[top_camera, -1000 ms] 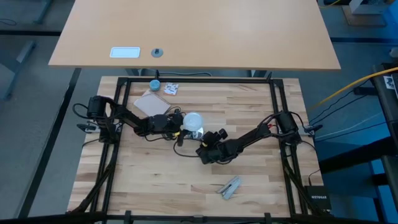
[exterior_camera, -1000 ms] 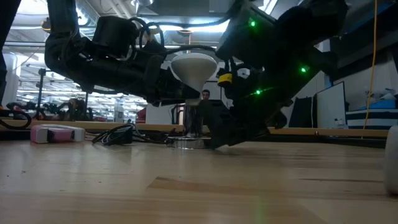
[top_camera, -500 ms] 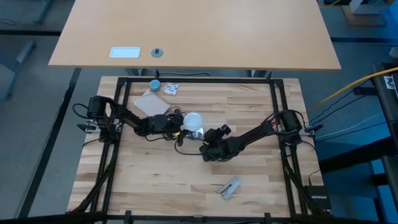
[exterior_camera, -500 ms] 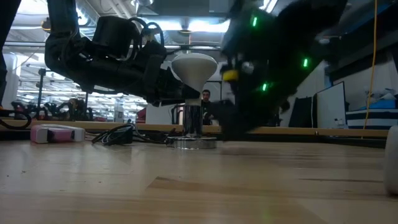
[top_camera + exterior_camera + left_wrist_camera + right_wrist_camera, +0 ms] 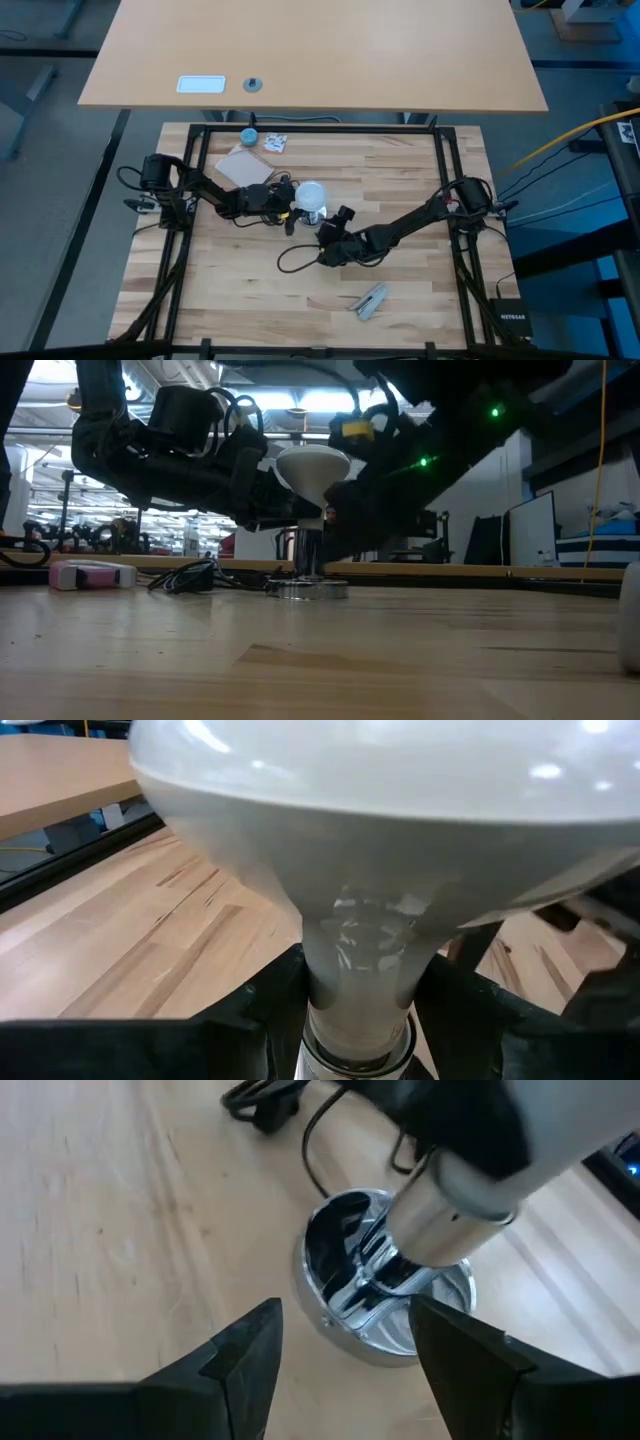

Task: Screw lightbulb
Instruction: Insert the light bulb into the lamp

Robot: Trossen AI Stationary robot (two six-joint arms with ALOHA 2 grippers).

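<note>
The frosted-white lightbulb (image 5: 310,194) stands upright, globe up, with its neck (image 5: 310,510) down in a metal socket on the shiny silver disc (image 5: 385,1305), which rests on the table. My left gripper (image 5: 288,207) reaches in from the table's left and is shut on the bulb. My right gripper (image 5: 345,1370) is open, above and to the near right of the disc, with one finger on each side of it in the right wrist view, touching nothing. My left gripper pinches the bulb's narrow neck (image 5: 362,975) between its two fingers (image 5: 270,1010), just below the globe. The fingers come in level from the table's left. The bulb stays upright, its screw end in the socket on the disc.
A black cord (image 5: 293,262) lies on the table to the far left of the disc. A grey clip-like object (image 5: 370,300) lies near the front edge. A blue cap (image 5: 248,137), a small packet (image 5: 275,143) and a brown card (image 5: 245,167) lie at the far left.
My right gripper has lifted off the table beside the silver disc and drawn back a little toward the near edge. The bulb, the disc and my left gripper have kept still.
</note>
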